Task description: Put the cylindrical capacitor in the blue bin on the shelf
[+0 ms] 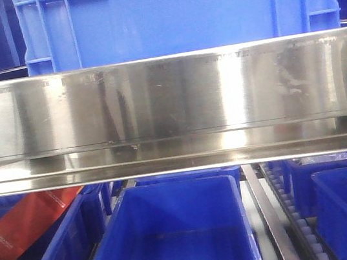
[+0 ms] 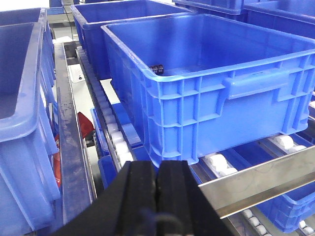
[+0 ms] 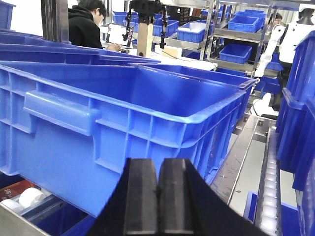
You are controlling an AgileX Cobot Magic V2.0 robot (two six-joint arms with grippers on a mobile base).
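The capacitor (image 2: 157,68) is seen in the left wrist view as a small dark cylinder lying on its side inside the blue bin (image 2: 206,93), close against the bin's left wall near the far corner. Its long axis runs roughly level, left to right across the picture, and pale markings can be made out on its dark body. Which end is which cannot be told at this size.

The bin is set on the shelf (image 2: 256,179), carried on white rollers (image 2: 219,164) behind a shiny steel front rail. More blue bins (image 2: 19,123) are seen beside it and behind it on the same level.

The left gripper (image 2: 158,196) is held in front of the bin, lower than its rim, with its two black pads pressed together and nothing between them. It is well apart from the capacitor.

In the right wrist view, the right gripper (image 3: 158,201) is likewise closed, pad against pad, with nothing pinched. It is held before the outer wall of a large blue bin (image 3: 113,123), just below the rim. A person in a dark hoodie (image 3: 86,24) is seen in the background.

In the front view, the frame is crossed by the shelf's broad mirror-like rail (image 1: 169,98), with a blue bin above it and open blue bins (image 1: 170,241) below.
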